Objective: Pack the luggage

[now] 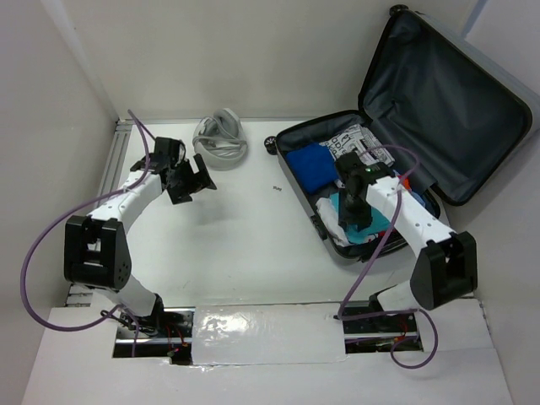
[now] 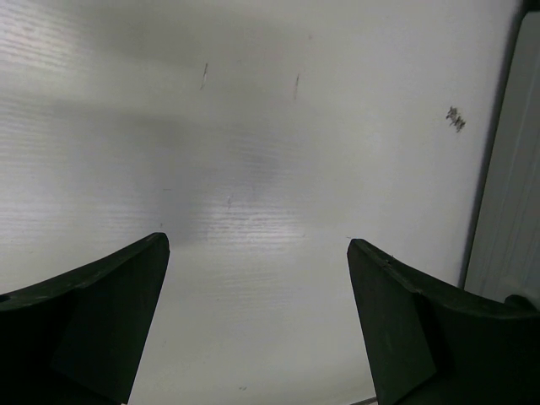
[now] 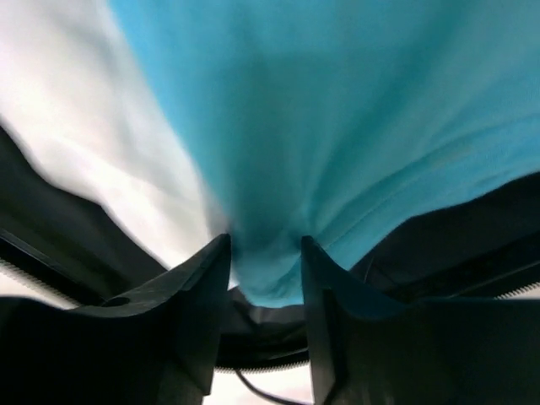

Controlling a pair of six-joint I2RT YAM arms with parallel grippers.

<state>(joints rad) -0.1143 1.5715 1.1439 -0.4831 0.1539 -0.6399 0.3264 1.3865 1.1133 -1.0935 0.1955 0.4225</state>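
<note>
Looking from the top, the luggage (image 1: 447, 110) lies open at the right back of the bench (image 1: 253, 219), already part filled: blue bundle (image 1: 310, 164), printed stuff, teal cloth (image 1: 381, 226). Down inside it is the right tool (image 1: 354, 221); the left tool (image 1: 192, 181) hangs over bare bench near a grey bundle (image 1: 221, 139), which I'd guess goes in next. Left wrist: fingers spread wide, nothing held. Right wrist: fingers letting go of the teal cloth, so that one isn't settled yet.

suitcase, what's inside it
The suitcase holds a blue bundle, a black-and-white printed piece, white cloth and teal cloth being released by the right gripper. Anything underneath is covered.
</note>
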